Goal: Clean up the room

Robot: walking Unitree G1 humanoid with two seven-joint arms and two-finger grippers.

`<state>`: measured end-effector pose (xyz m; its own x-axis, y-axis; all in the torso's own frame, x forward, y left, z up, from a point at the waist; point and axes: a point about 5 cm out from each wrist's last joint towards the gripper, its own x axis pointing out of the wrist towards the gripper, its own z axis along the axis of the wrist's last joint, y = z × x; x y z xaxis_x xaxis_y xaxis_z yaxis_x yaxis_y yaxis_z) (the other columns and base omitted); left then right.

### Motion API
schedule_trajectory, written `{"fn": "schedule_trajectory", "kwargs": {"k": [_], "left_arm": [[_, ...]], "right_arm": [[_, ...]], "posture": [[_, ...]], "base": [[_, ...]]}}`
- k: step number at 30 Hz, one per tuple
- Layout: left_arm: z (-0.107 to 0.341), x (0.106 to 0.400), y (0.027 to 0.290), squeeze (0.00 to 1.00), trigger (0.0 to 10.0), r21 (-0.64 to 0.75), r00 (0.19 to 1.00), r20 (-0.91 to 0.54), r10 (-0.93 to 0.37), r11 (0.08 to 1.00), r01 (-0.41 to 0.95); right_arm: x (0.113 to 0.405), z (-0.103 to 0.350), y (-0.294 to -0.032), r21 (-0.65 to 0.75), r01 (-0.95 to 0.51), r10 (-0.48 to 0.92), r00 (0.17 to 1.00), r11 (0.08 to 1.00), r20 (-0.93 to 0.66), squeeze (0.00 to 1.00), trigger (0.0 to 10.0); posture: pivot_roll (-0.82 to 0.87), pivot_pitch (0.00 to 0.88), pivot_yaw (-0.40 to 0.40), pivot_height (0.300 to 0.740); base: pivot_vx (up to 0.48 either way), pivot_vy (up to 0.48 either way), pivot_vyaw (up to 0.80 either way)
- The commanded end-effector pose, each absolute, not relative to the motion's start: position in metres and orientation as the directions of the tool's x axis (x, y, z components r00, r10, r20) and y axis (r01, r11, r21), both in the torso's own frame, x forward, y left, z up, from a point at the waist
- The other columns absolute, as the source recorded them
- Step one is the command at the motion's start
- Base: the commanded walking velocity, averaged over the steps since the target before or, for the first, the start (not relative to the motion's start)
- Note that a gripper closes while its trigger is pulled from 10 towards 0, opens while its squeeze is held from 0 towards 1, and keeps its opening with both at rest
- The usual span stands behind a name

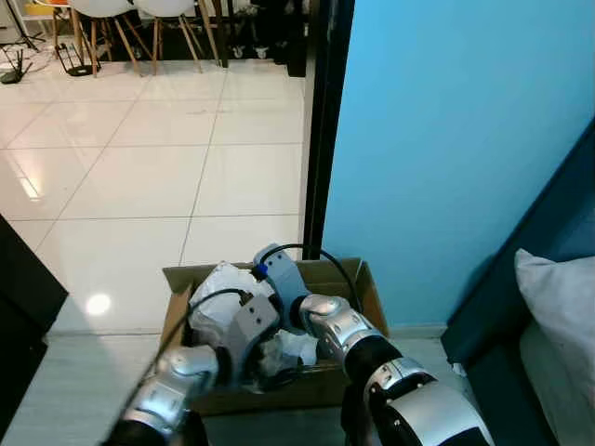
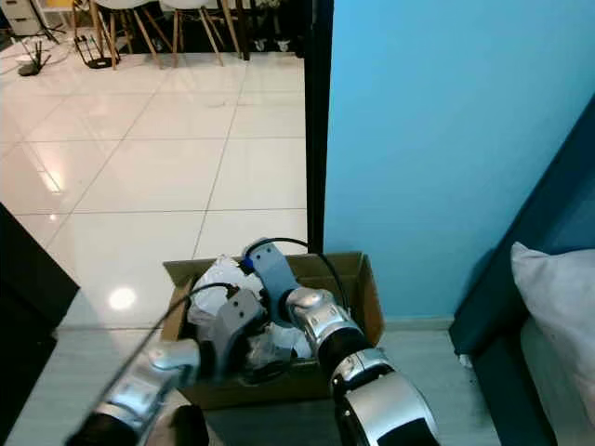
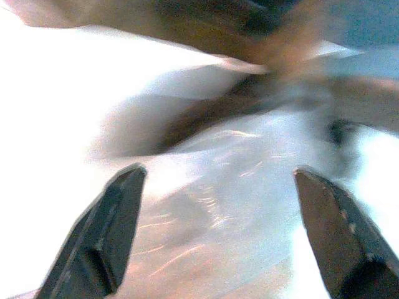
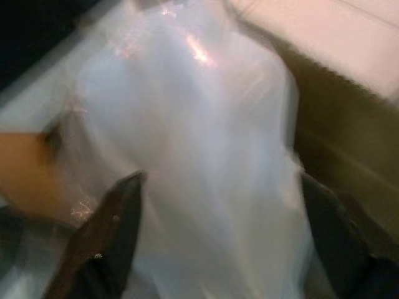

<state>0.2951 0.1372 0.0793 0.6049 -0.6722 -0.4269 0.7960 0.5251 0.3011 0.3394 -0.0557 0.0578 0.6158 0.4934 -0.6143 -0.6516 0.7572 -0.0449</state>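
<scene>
While both arms are reaching into the cardboard box beside the blue wall, the left claw and right claw are gaping wide, empty, over white plastic bags inside; closing low on bunched plastic should grip best.

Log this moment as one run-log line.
stage: both arms in cardboard box | left gripper: open, over clear plastic | right gripper: open, at white plastic bag | location: floor beside blue wall

One open brown cardboard box; one heap of crumpled white plastic bags inside; one grey pillow; two silver arms.
</scene>
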Motion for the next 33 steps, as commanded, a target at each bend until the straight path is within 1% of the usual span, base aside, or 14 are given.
{"fn": "schedule_trajectory", "kwargs": {"k": [1,6,7,8,10,11,14,15,18,21,24,26,30,33], "left_arm": [[0.112,0.31,0.147,1.0,10.0,0.46,0.683,-0.348,-0.642,0.517,0.722],[0.12,0.313,0.163,1.0,10.0,0.522,0.72,-0.366,-0.59,0.511,0.683],[0.126,0.315,0.17,1.0,10.0,0.547,0.753,-0.349,-0.558,0.531,0.647],[0.13,0.319,0.175,1.0,10.0,0.563,0.797,-0.313,-0.517,0.575,0.594],[0.133,0.321,0.179,1.0,10.0,0.569,0.823,-0.288,-0.489,0.604,0.558],[0.127,0.319,0.179,0.0,10.0,0.527,0.844,-0.27,-0.464,0.662,0.533],[0.112,0.315,0.174,0.0,10.0,0.433,0.865,-0.254,-0.433,0.748,0.502],[0.112,0.315,0.174,0.0,10.0,0.433,0.865,-0.254,-0.433,0.748,0.502],[0.104,0.317,0.171,0.0,10.0,0.321,0.903,-0.202,-0.38,0.845,0.427],[0.103,0.317,0.171,0.0,10.0,0.292,0.914,-0.19,-0.359,0.868,0.401],[0.089,0.319,0.179,0.0,10.0,0.132,0.965,-0.161,-0.209,0.964,0.231],[0.075,0.317,0.188,0.0,10.0,0.034,0.978,-0.179,-0.105,0.993,0.113],[0.064,0.313,0.194,0.0,10.0,-0.024,0.976,-0.211,-0.048,0.999,0.044],[0.05,0.308,0.194,0.0,10.0,-0.044,0.969,-0.247,-0.029,0.999,0.019]], "right_arm": [[0.315,0.021,-0.071,0.0,-0.628,0.424,0.525,0.778,-0.738,0.0,10.0],[0.32,0.023,-0.084,-0.029,-0.593,0.391,0.565,0.804,-0.727,0.0,10.0],[0.325,0.029,-0.088,-0.014,-0.568,0.404,0.603,0.823,-0.688,0.0,10.0],[0.332,0.038,-0.088,0.061,-0.541,0.457,0.637,0.839,-0.621,0.0,10.0],[0.336,0.045,-0.087,0.118,-0.527,0.492,0.66,0.842,-0.568,0.0,10.0],[0.343,0.06,-0.085,0.238,-0.516,0.564,0.69,0.823,-0.455,0.0,10.0],[0.353,0.086,-0.092,0.424,-0.527,0.653,0.719,0.737,-0.24,0.0,10.0],[0.353,0.086,-0.092,0.424,-0.527,0.653,0.719,0.737,-0.24,0.0,10.0],[0.355,0.099,-0.103,0.478,-0.575,0.7,0.703,0.664,-0.127,0.0,10.0],[0.356,0.101,-0.106,0.48,-0.579,0.701,0.704,0.659,-0.114,0.0,10.0],[0.355,0.106,-0.125,0.485,-0.595,0.702,0.71,0.641,-0.058,0.0,10.0],[0.356,0.101,-0.141,0.502,-0.527,0.642,0.763,0.685,-0.075,0.0,10.0],[0.353,0.089,-0.154,0.518,-0.437,0.57,0.813,0.735,-0.123,0.0,10.0],[0.344,0.066,-0.167,0.565,-0.279,0.458,0.865,0.777,-0.202,0.0,10.0]], "posture": [[0.06,0.146,-0.046,0.525],[0.06,0.135,-0.054,0.525],[0.06,0.125,-0.06,0.525],[0.07,0.109,-0.065,0.525],[0.07,0.109,-0.065,0.525],[0.06,0.089,-0.068,0.525],[0.05,0.063,-0.071,0.525],[0.05,0.063,-0.071,0.525],[0.04,0.031,-0.077,0.534],[0.04,0.031,-0.077,0.539],[0.03,0.0,-0.079,0.554],[0.02,0.0,-0.081,0.568],[0.02,0.0,-0.083,0.578],[0.02,0.0,-0.085,0.592]], "base": [[0.0,0.0,0.0],[0.0,0.0,0.0],[0.0,0.0,0.0],[0.0,0.0,0.0],[0.0,0.0,0.0],[0.0,0.0,0.0],[0.0,0.0,0.0],[0.0,0.0,0.0],[0.0,0.0,0.0],[0.0,0.0,0.0],[0.0,0.0,0.0],[0.0,0.0,0.0],[0.0,0.0,0.0],[0.0,0.0,0.0]]}}
